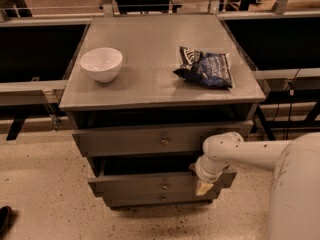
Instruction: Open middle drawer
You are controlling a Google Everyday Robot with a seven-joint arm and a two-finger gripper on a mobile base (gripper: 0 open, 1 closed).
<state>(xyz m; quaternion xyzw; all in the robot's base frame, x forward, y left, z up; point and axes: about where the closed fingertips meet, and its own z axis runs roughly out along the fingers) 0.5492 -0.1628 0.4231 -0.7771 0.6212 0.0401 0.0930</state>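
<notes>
The grey cabinet has three drawer fronts, each with a small brass knob. The middle drawer (150,183) stands pulled out a little past the cabinet body, with a dark gap above its front. Its knob (164,186) is free. My gripper (202,182) is at the right part of this drawer's front, reaching over its top edge from the white arm (235,151). The widest top drawer (125,141) and the narrow bottom drawer (140,199) lie above and below it.
A white bowl (101,63) and a dark blue snack bag (205,68) rest on the cabinet top (150,44). Dark counters with metal rails flank the cabinet on both sides. Speckled floor (45,194) lies in front. My white body fills the lower right.
</notes>
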